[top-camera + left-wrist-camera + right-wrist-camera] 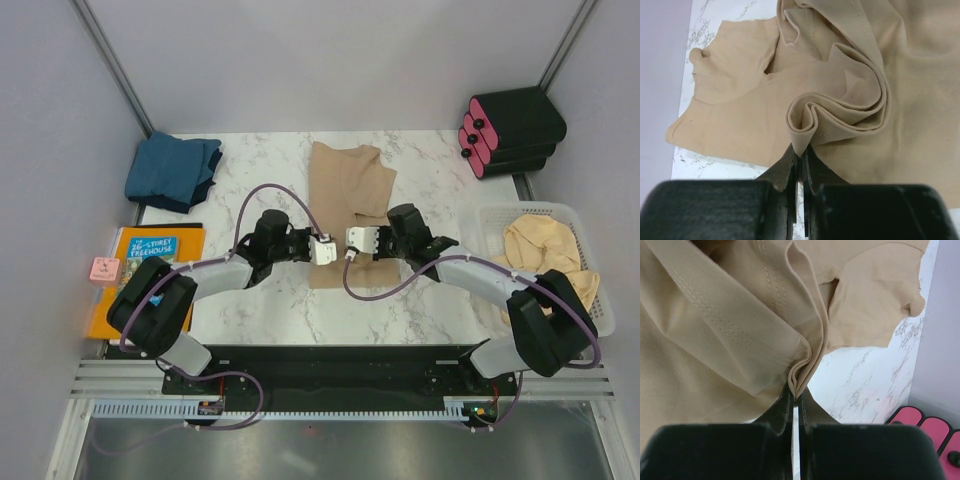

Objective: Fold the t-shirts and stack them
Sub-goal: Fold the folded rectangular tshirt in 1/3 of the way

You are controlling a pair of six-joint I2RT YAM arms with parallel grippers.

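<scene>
A tan t-shirt (345,185) lies on the marble table, its near part bunched up between my two grippers. My left gripper (333,251) is shut on a folded tip of that cloth (805,125), which sits right at its fingertips (800,150). Close beside it, my right gripper (352,241) is shut on a pinched hem fold (802,367) of the same shirt (715,315). A short sleeve lies flat at the right. A folded dark teal-blue t-shirt (172,170) rests at the back left. Pale beige t-shirts (545,250) fill a basket.
The white plastic basket (490,222) stands at the right edge. An orange-and-blue picture book (150,265) and a small pink item (104,268) lie at the left. A black chest with pink drawers (510,130) sits at the back right. Walls enclose the table.
</scene>
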